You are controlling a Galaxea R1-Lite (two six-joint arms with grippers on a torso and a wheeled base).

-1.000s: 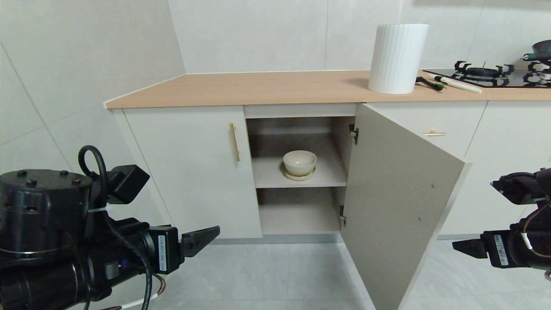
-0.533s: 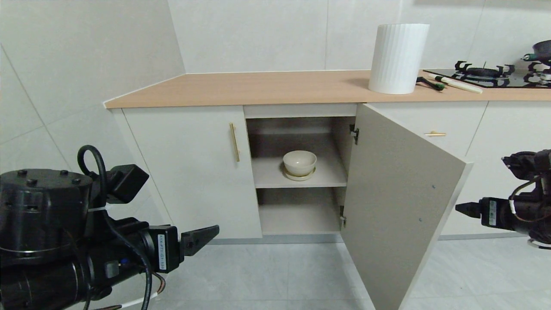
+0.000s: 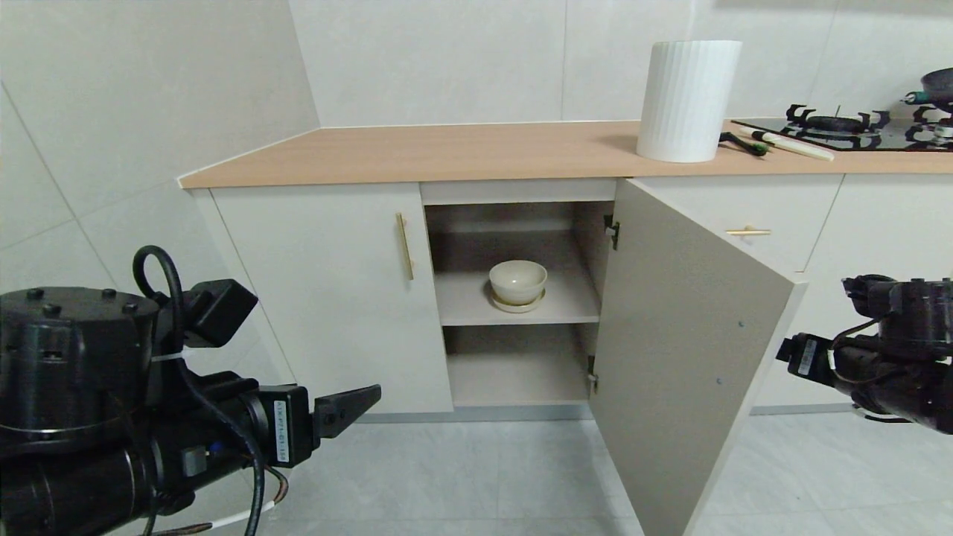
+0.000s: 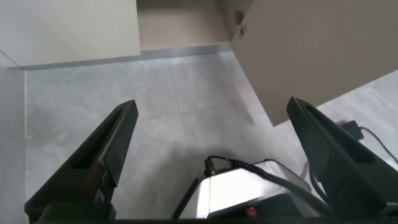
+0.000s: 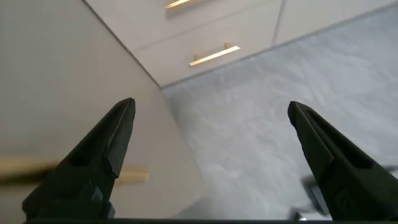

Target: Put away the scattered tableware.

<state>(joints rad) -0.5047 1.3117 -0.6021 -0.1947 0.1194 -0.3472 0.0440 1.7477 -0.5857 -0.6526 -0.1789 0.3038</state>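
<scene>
Cream ceramic bowl [image 3: 517,281]: upright on a pale round saucer [image 3: 517,304], both on the upper shelf [image 3: 566,301] of the open pale-grey base cabinet [image 3: 517,191]. A bare lower shelf [image 3: 514,376] sits beneath.

Hinged cabinet door [image 3: 685,335]: swung wide toward the right, standing between the right arm and the cabinet opening.

Closed left door [image 3: 327,298]: slim brass bar handle [image 3: 404,246] beside the opening.

Light wooden tabletop [image 3: 447,152]: carries a tall white ribbed cylinder [image 3: 687,100]. Just beside it lie a green-handled utensil [image 3: 744,144] and a white stick-shaped utensil [image 3: 789,145], and a black gas hob [image 3: 841,126] is at the far right.

Drawer front with brass pull [image 3: 748,232]: behind the open door's top corner.

Left pincer [image 4: 211,104]: fingers spread wide and holding nothing, low over the grey tiled floor [image 3: 484,469], well apart from the bowl.

Right pincer [image 5: 210,104]: fingers spread and empty, close to the outer face of the open door.
</scene>
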